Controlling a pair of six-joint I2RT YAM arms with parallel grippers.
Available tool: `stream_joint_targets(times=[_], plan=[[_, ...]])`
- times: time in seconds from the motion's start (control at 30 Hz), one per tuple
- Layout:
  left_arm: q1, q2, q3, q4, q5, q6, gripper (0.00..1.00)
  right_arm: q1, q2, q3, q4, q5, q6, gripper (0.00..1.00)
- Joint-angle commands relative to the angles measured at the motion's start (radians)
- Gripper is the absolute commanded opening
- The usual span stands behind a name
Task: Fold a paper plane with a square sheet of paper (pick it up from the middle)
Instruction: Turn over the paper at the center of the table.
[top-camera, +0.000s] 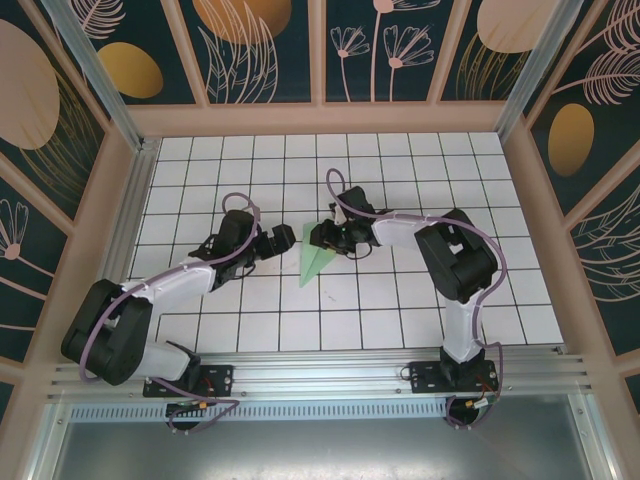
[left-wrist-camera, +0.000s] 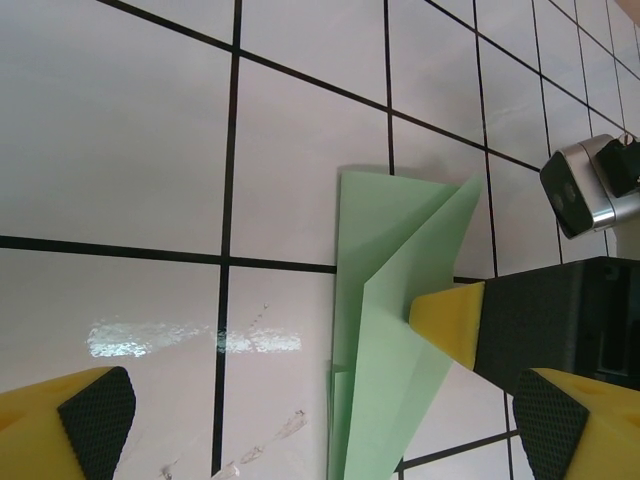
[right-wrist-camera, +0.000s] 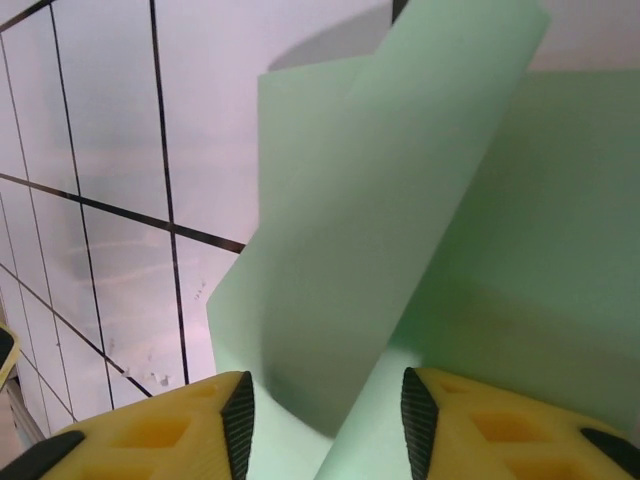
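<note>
1. The paper plane (top-camera: 318, 262), a partly folded mint-green dart, is laid on the white grid table (top-camera: 420, 300) between the two grippers.
2. The left gripper (top-camera: 283, 238) is held just beside it, fingers spread wide.
3. The right gripper (top-camera: 325, 238) is set at the plane's wide end, its fingers (right-wrist-camera: 425, 420) apart, with a raised flap between them.

Left end effector (left-wrist-camera: 320, 415) gapes; right end effector (right-wrist-camera: 325, 415) half-open.
</note>
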Motion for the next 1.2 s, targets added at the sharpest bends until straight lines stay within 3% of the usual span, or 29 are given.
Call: stream_joint_targets(times=[0.0, 0.2, 0.3, 0.53, 0.73, 1.0, 1.17], plan=[[0.01, -0.013, 0.023, -0.031, 0.019, -0.012, 0.98, 0.001, 0.015, 0.001, 0.068, -0.029, 0.01, 0.4], [0.032, -0.028, 0.02, -0.029, 0.036, -0.017, 0.99, -0.007, 0.021, 0.025, 0.078, 0.003, 0.001, 0.07], [0.059, -0.053, 0.017, -0.026, 0.042, -0.02, 0.99, -0.008, -0.014, 0.064, -0.027, 0.067, -0.043, 0.01], [0.161, -0.068, 0.066, -0.028, 0.068, 0.005, 0.98, -0.007, -0.202, 0.153, -0.425, 0.331, -0.177, 0.0], [0.252, -0.022, 0.175, -0.054, 0.082, 0.029, 0.98, 0.04, -0.222, 0.279, -0.738, 0.702, -0.228, 0.0], [0.375, -0.014, 0.289, -0.091, 0.107, 0.056, 0.98, 0.161, 0.033, 0.574, -1.078, 1.183, -0.113, 0.0], [0.431, -0.029, 0.323, -0.101, 0.123, 0.058, 0.98, 0.237, 0.287, 0.767, -1.297, 1.336, 0.008, 0.01]])
